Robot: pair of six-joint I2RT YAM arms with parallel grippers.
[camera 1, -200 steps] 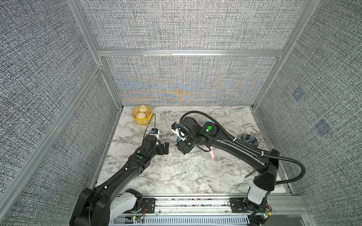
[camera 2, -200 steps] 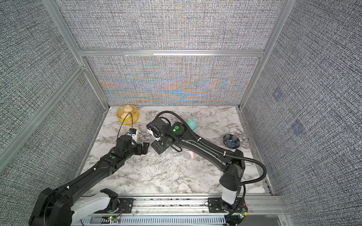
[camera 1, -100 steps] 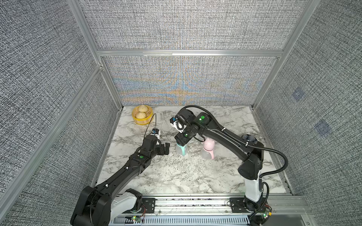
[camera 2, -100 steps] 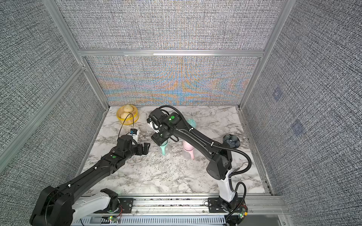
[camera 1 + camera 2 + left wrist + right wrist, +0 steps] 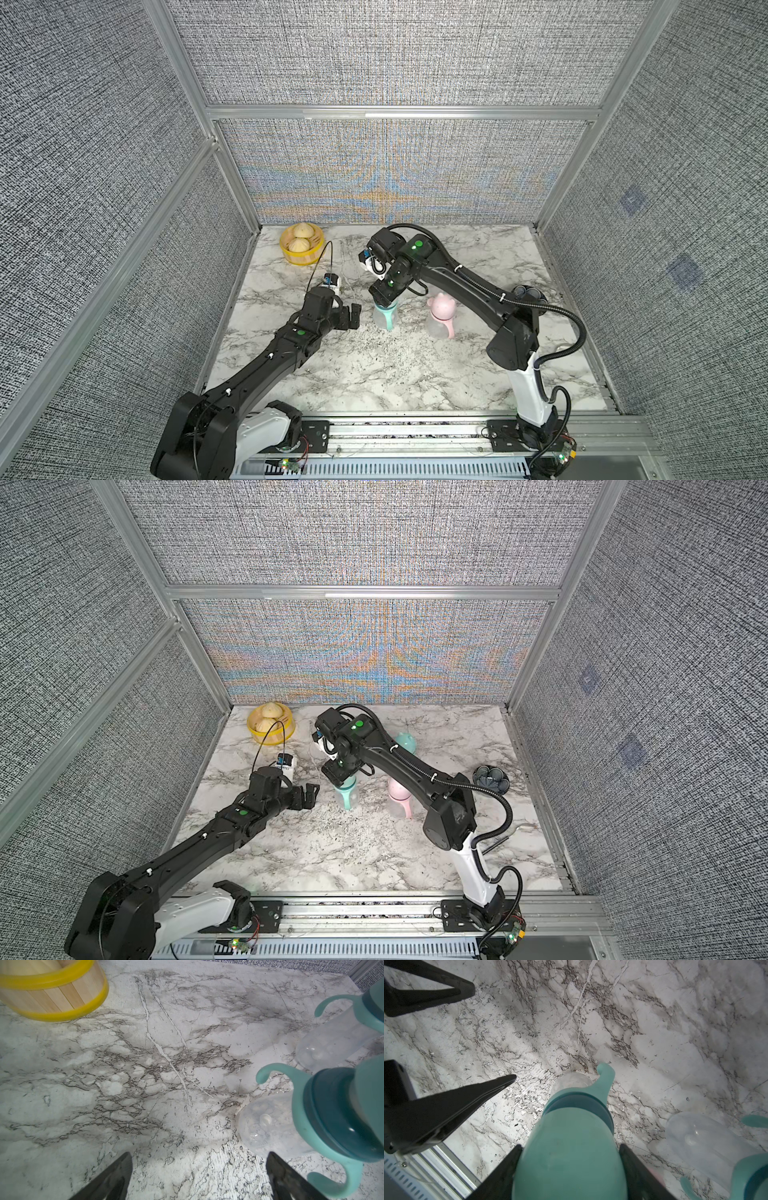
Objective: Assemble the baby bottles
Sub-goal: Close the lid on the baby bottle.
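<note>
Your right arm (image 5: 399,766) hides a lot. In a top view the third bottle (image 5: 405,742) shows only as a mint dome behind the arm, at the far middle. The pink bottle (image 5: 397,793) is half covered there as well. The dark bowl (image 5: 528,292) at the right sits partly behind the arm in a top view, and you cannot tell if anything is inside it.

The right gripper (image 5: 570,1147) is clamped on the mint dome cap (image 5: 571,1167) of the mint bottle (image 5: 381,318). This bottle stands upright near the middle of the marble table (image 5: 374,374). The ears of the cap cannot be made out.

The left gripper (image 5: 349,318) is spread wide and holds nothing. It is just left of this bottle and does not touch it.

The yellow steamer basket (image 5: 301,259) at the far left holds two buns (image 5: 298,244). Any print on the white camera block (image 5: 332,282) of the left wrist is too small to read.
</note>
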